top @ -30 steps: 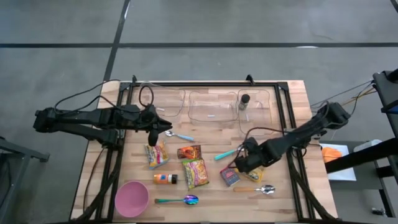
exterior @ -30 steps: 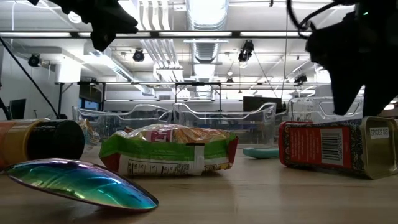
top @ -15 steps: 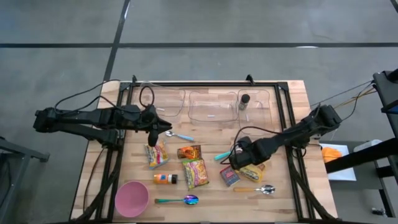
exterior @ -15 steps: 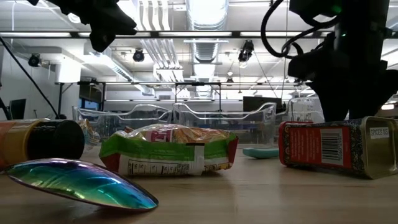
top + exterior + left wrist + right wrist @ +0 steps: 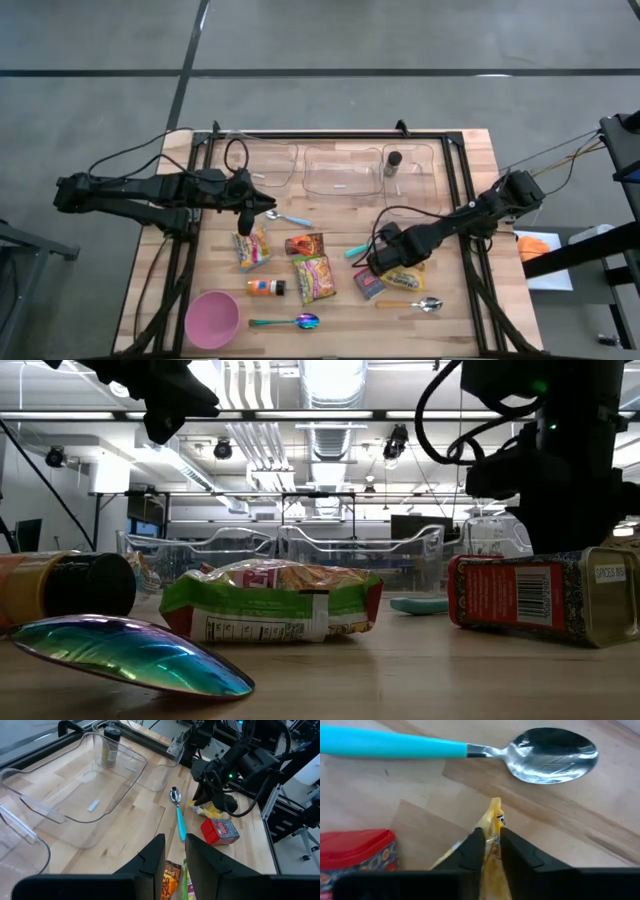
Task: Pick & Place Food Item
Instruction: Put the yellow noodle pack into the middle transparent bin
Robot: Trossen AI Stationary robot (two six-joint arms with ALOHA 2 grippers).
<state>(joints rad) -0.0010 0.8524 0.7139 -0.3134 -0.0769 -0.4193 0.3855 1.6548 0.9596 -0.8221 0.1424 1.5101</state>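
Nearest the low camera lay an iridescent spoon [image 5: 130,652] on the desk [image 5: 420,680], then a green noodle packet [image 5: 270,602] and a red tin [image 5: 525,592]; this view hid the yellow packet [image 5: 492,820] almost entirely behind the tin. The right wrist view showed it: the right end effector [image 5: 489,842] had its two dark fingers clenched on the packet's crinkled yellow edge, printed with small dark marks, just beside the tin's red lid and near the bowl of a teal-handled spoon [image 5: 470,747]. From overhead the packet [image 5: 408,279] sat at the desk's right side, between the tin and a second spoon. Farther back, the left end effector [image 5: 246,222] hovered over another packet, fingers nearly together, grasping nothing, with clear bins [image 5: 340,170] beyond
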